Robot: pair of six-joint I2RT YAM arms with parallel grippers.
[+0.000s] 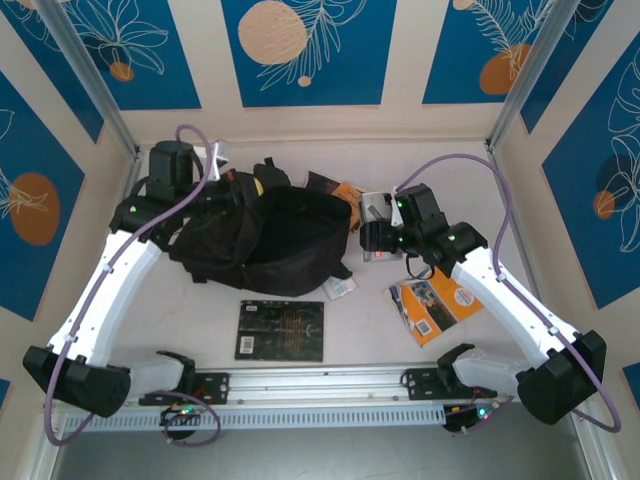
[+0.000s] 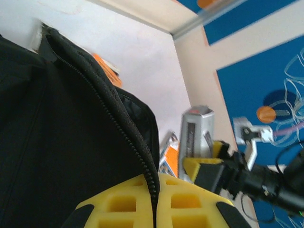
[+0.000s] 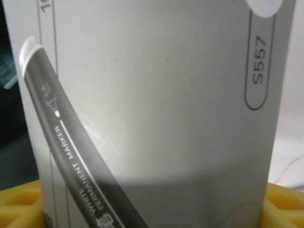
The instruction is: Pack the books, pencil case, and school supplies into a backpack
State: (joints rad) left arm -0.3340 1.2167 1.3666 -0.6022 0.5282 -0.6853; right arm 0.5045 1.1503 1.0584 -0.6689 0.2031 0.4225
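The backpack (image 1: 290, 235) lies on the surface (image 1: 365, 325), left of centre, with its dark opening facing up. The left fingers (image 2: 121, 205) are together, pinched on the backpack's fabric edge at the far left corner, and the zip (image 2: 125, 137) runs straight down into the seam between the two yellow pads. The right fingers (image 3: 285, 206) stand wide and are clamped on a grey marker pack (image 3: 156, 109). One pad sits on each side of the pack, which is printed with a marker drawing and the words "PERMANENT MARKER". The pack is held upright, off the surface, just beside the right edge of the backpack. The black book (image 1: 281, 330) lies flat on the surface, just in front of the backpack and apart from it. The orange-and-white book (image 1: 436, 306) lies flat to the right, near the right arm. The orange-and-black book (image 1: 335, 188) lies behind the backpack's far right corner. A small pale packet (image 1: 340, 287) rests at the backpack's near right corner; whether it touches the fabric cannot be told.
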